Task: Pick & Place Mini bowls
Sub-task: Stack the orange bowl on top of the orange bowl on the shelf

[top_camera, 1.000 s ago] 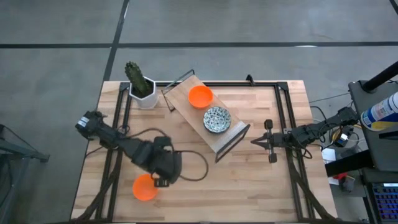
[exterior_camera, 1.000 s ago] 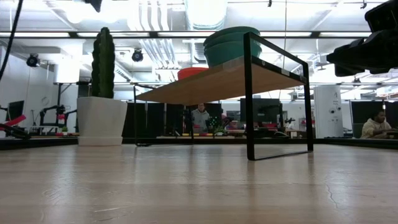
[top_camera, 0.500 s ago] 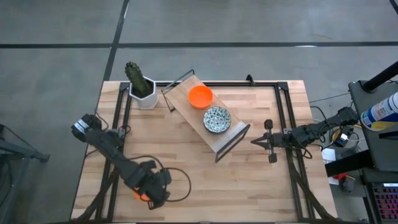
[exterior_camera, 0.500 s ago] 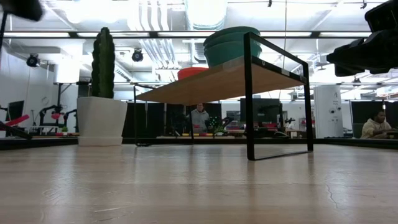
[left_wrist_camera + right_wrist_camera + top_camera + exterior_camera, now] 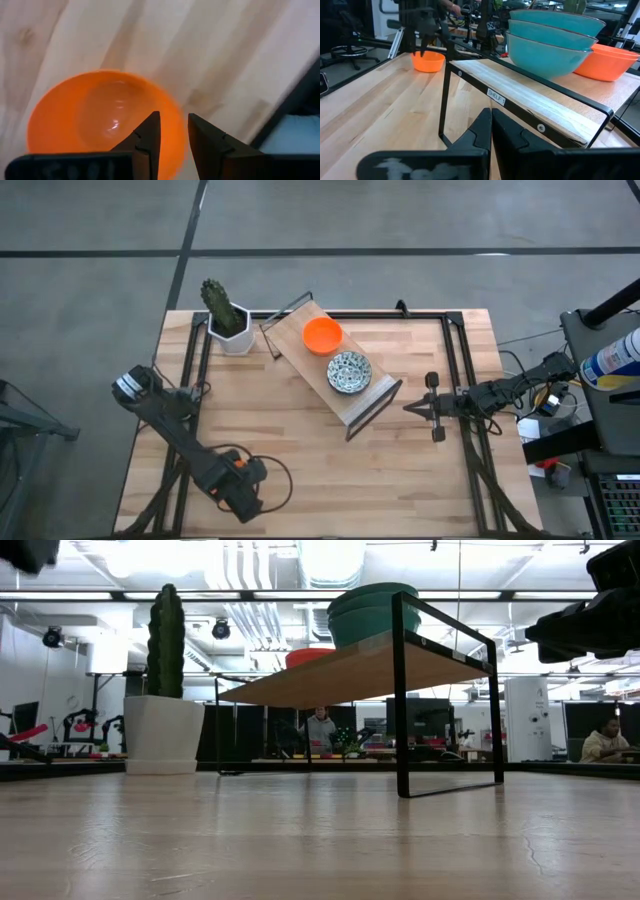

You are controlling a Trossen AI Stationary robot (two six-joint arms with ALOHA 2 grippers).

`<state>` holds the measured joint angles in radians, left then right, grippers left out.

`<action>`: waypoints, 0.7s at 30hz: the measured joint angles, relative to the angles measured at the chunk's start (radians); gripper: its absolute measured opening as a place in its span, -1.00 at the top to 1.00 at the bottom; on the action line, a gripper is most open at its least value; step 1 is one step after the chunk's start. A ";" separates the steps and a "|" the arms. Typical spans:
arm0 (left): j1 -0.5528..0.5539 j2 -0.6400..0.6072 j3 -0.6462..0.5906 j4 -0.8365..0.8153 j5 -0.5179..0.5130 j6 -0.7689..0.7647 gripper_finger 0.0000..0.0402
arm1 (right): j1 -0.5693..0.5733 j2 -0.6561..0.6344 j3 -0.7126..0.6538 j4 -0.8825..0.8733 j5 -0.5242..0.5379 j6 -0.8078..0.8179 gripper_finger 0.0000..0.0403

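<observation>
High view: left claw (image 5: 232,492) over orange bowl (image 5: 102,120) at tabletop (image 5: 300,450) near-left corner, fingers slightly apart astride its rim | right claw (image 5: 412,408) pressed together, beside shelf (image 5: 345,395) holding bowls.

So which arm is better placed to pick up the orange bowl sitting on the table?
The left. Its claw straddles the rim of the plain orange round bowl near the wooden table's front edge. The right claw hangs shut beyond the wooden shelf, far off.
</observation>
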<state>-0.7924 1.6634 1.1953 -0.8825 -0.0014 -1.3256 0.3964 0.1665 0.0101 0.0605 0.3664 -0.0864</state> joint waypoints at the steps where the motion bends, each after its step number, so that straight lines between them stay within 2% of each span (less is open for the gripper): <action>1: -0.002 0.000 -0.015 0.000 0.000 -0.010 0.54 | 0.000 0.000 0.000 0.000 0.000 0.000 0.96; 11: -0.007 0.000 -0.073 0.064 0.014 0.002 0.54 | 0.000 0.000 0.000 0.000 0.000 0.000 0.96; 15: -0.007 0.000 -0.046 0.053 0.060 0.043 0.54 | 0.000 0.000 0.000 0.000 0.000 0.000 0.96; 21: -0.007 -0.001 0.014 0.055 0.055 0.046 0.54 | 0.000 0.000 0.000 0.000 0.000 0.000 0.96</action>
<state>-0.7994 1.6627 1.2092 -0.8279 0.0540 -1.2794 0.3962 0.1665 0.0101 0.0605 0.3664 -0.0864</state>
